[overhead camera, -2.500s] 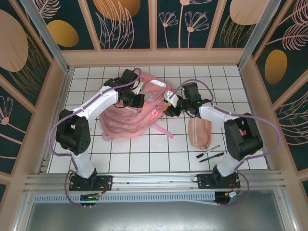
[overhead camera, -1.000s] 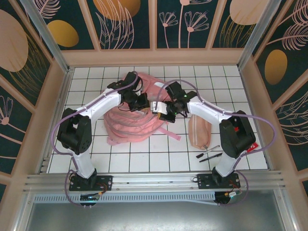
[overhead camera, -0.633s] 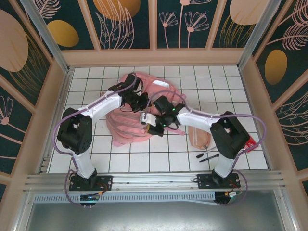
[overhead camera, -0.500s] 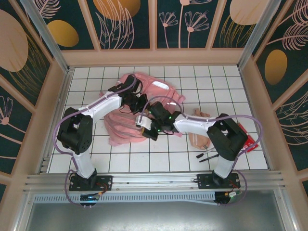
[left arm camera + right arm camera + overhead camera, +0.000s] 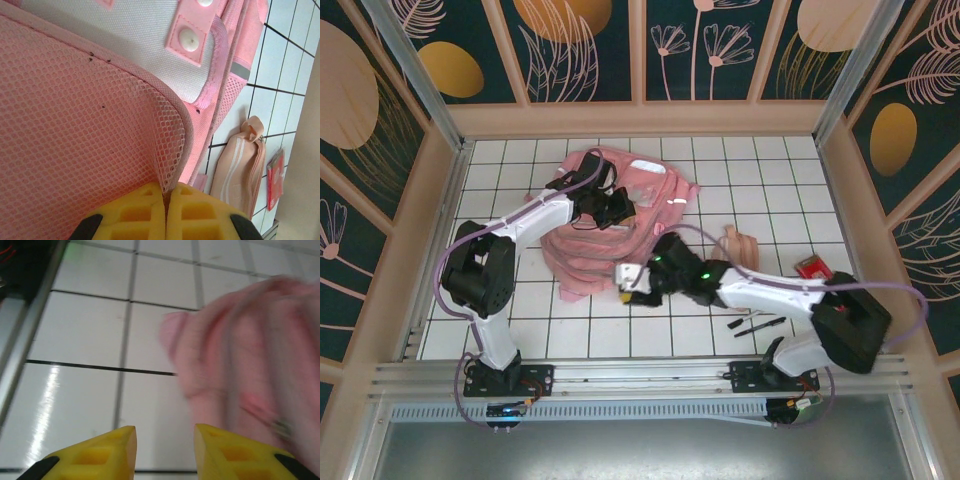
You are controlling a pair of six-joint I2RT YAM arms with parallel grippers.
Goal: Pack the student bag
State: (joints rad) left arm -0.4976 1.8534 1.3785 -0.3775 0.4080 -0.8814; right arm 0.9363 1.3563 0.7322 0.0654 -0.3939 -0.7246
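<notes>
Left wrist: left gripper (image 5: pixel 166 195) pinches student bag (image 5: pixel 75 130) mesh hem; fabric likely limp, so grip seams. Right gripper (image 5: pixel 164 442) spread, empty.

The left arm (image 5: pixel 530 218) and right arm (image 5: pixel 770 293) had white link shells, black joint housings and black bases, each trailing a looping lilac cable (image 5: pixel 441 270). The left claw (image 5: pixel 166 214) and right claw (image 5: pixel 165 452) carried yellow, waffle-ribbed fingertips (image 5: pixel 134 216) on black mounts.

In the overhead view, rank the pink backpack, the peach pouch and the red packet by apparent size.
1. student bag, clearly largest.
2. peach pouch and red packet: the pouch is partly hidden by the right arm, so their order is unsure.
</notes>
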